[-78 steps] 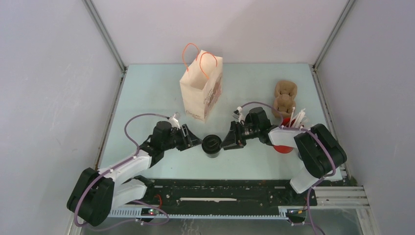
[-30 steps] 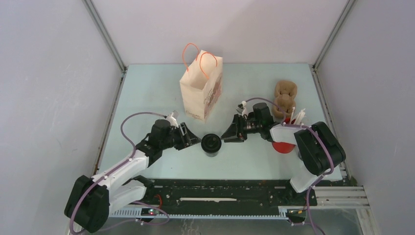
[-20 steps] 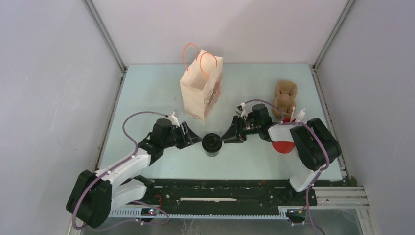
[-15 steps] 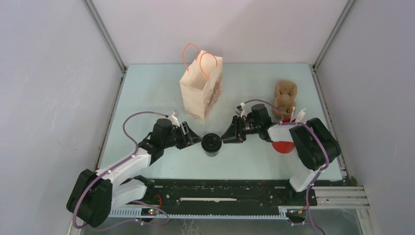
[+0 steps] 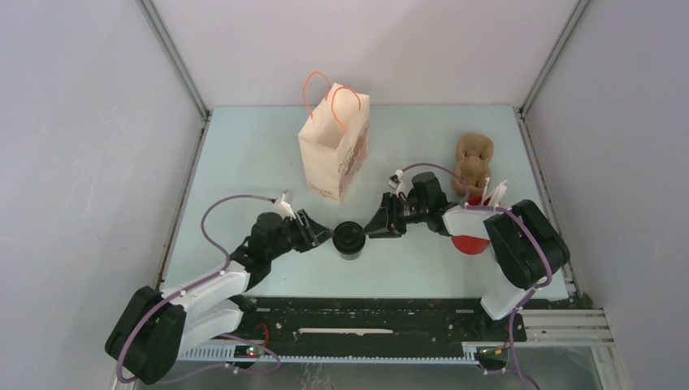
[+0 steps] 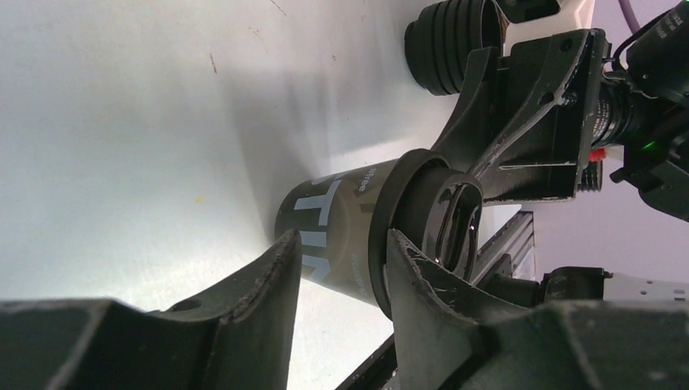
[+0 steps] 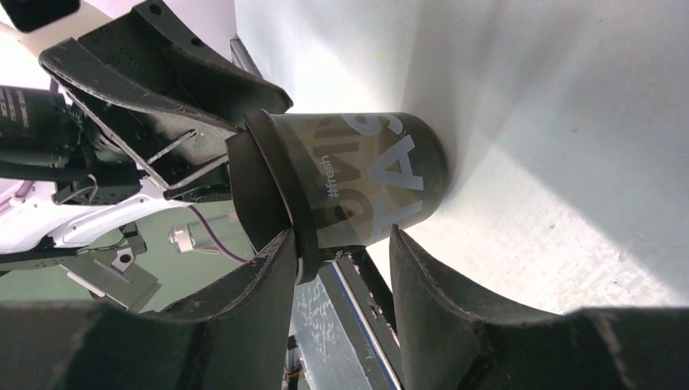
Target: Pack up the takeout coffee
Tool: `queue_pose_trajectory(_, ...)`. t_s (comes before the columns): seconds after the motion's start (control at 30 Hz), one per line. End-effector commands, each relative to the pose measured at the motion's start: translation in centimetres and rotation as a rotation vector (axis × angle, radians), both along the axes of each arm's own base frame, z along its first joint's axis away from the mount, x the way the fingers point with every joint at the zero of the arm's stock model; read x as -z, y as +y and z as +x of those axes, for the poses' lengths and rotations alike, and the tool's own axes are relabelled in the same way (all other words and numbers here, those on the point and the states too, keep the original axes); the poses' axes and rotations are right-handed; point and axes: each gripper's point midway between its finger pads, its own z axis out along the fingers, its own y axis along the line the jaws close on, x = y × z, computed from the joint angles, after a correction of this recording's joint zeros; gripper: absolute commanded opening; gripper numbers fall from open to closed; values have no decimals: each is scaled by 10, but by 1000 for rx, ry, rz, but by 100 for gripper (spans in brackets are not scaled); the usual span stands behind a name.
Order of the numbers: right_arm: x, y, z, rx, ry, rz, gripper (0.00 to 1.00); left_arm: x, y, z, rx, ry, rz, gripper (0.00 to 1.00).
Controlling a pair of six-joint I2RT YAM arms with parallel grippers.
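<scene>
The coffee stands on the table between the two grippers. It is just ahead of the left gripper's tips on one side and the right gripper's tips on the other. Both pairs of jaws are parted and hold nothing, and the coffee sits beyond the tips, not between them. Whether any tip touches it cannot be told.

In the left wrist view the fingers cover part of its white lettering. In the right wrist view the fingers cut off its near edge.

Behind the right jaws, the arm hides most of the red cup, though some sticks poke out. The bag and carrier stand well beyond the jaws.
</scene>
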Motion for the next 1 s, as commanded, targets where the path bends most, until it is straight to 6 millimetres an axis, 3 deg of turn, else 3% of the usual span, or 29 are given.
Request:
queue_pose_trajectory(0.0,29,-12,13,82,-23,-130,53,62,10,-33,-1,142,122,46)
queue_pose_trajectory(0.23,30,-26,17,102,-29,-161,53,97,26,-45,-65,230,215,40)
queue_pose_trajectory(0.3,30,-25,15,92,-24,-154,53,99,26,-46,-58,244,225,39)
queue_pose_trajectory(0.4,20,-16,7,47,-46,-133,55,81,18,-42,-42,204,174,41)
queue_pose_trajectory(0.63,-18,-10,5,22,-107,-63,62,7,4,-25,-17,41,88,56)
queue_pose_trajectory(0.8,-26,-11,8,16,-107,-26,63,-6,-2,-18,1,28,78,61)
queue_pose_trajectory(0.97,-32,-14,8,16,-118,-21,67,-33,-5,-10,2,-22,51,66)
